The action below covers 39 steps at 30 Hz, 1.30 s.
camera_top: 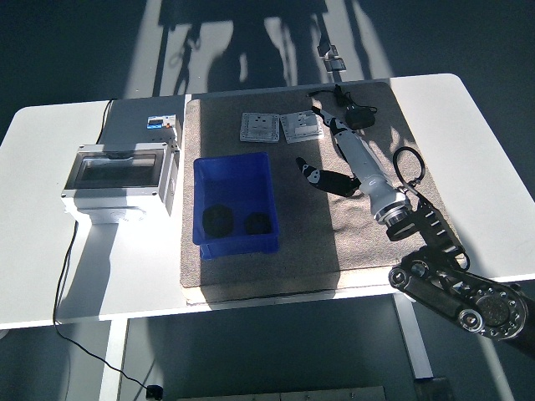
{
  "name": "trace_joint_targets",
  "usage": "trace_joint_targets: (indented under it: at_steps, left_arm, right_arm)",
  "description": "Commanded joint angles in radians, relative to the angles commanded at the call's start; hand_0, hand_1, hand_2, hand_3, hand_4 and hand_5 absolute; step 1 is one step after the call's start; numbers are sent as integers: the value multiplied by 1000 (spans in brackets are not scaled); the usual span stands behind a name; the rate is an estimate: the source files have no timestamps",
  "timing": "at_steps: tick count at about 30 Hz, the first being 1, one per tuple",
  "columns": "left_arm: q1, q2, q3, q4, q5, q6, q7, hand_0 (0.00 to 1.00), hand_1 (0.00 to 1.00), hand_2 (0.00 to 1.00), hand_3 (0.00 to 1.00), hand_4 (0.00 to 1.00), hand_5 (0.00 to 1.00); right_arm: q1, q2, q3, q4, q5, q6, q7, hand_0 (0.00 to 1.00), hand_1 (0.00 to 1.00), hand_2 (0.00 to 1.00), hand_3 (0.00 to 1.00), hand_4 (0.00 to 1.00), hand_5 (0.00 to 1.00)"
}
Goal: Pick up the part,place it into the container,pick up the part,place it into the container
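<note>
Your right hand (333,134) reaches over the far part of the mat (393,192), fingers extended and released, grasping nothing. From the left: a grey box (117,180) on the table (33,259); the blue bin (235,205) holding two black parts (219,220) near its near wall; two white plates (259,126); a black part (360,117) just right of the fingertips.
</note>
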Motion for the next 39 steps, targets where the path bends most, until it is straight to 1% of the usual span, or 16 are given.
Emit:
trace_joint_targets:
  at_steps: [1, 2, 4, 6, 7, 11, 12, 13, 17, 24, 25, 30, 31, 36, 37, 39]
  left_arm:
    - [3, -1, 2, 0, -4, 0, 0, 683, 564, 628, 641, 587, 784]
    - [5, -2, 5, 0, -9, 1, 0, 683, 564, 628, 641, 587, 784]
    - [9, -5, 13, 0, -21, 0, 0, 683, 564, 628, 641, 587, 784]
    - [12, -9, 27, 0, -37, -3, -1, 683, 564, 628, 641, 587, 784]
    - [14, -11, 34, 0, -44, -6, -2, 682, 567, 632, 625, 547, 741]
    - [13, -14, 39, 0, -46, -13, -6, 682, 567, 632, 625, 547, 741]
    - [12, -14, 39, 0, -45, -13, -7, 682, 567, 632, 625, 547, 741]
    - [10, -13, 38, 0, -44, -13, -10, 682, 568, 643, 621, 551, 717]
    - [7, -9, 36, 0, -54, -8, -21, 682, 568, 643, 621, 551, 717]
    - [12, 2, 33, 0, -93, 10, -40, 683, 567, 636, 616, 551, 712]
    - [13, 3, 32, 0, -95, 12, -41, 680, 567, 631, 616, 552, 718]
    - [16, 11, 22, 0, -68, 4, -32, 680, 567, 631, 616, 552, 718]
    - [16, 12, 21, 0, -60, 0, -27, 681, 561, 621, 609, 554, 707]
    - [19, 17, 20, 0, -44, -16, -11, 681, 561, 621, 609, 554, 707]
    - [19, 18, 20, 0, -40, -18, -9, 681, 560, 617, 608, 565, 681]
    - [20, 19, 17, 0, -33, -22, -6, 681, 560, 617, 608, 565, 681]
  right_arm:
    - [-32, -13, 34, 6, 37, -8, 21, 928, 870, 883, 998, 681, 328]
    - [-62, -23, 66, 6, 73, -8, 43, 928, 870, 883, 998, 681, 328]
    - [-128, -38, 134, -4, 151, 10, 90, 928, 870, 883, 998, 681, 328]
    - [-189, -42, 201, -13, 229, 24, 130, 928, 870, 883, 998, 681, 328]
    - [-219, -40, 235, -15, 269, 28, 149, 848, 770, 798, 856, 682, 337]
    - [-308, -21, 349, -16, 385, 34, 185, 848, 770, 798, 856, 682, 337]
    - [-319, -18, 368, -16, 402, 34, 186, 848, 770, 798, 856, 682, 337]
    - [-329, -14, 394, -15, 424, 35, 187, 836, 750, 782, 813, 685, 342]
    - [-351, -10, 481, -16, 471, 39, 182, 836, 750, 782, 813, 685, 342]
    - [-386, -5, 606, -20, 471, 42, 169, 830, 737, 769, 796, 686, 348]
    - [-390, -5, 618, -20, 469, 44, 169, 828, 722, 755, 785, 689, 350]
    - [-403, -5, 674, -22, 456, 72, 164, 828, 722, 755, 785, 689, 350]
    - [-405, -4, 684, -21, 450, 83, 162, 827, 721, 753, 778, 821, 441]
    - [-414, 2, 701, -22, 425, 119, 144, 827, 721, 753, 778, 821, 441]
    - [-415, 2, 699, -23, 415, 129, 133, 828, 717, 748, 772, 936, 534]
    - [-416, 3, 693, -24, 389, 151, 107, 828, 717, 748, 772, 936, 534]
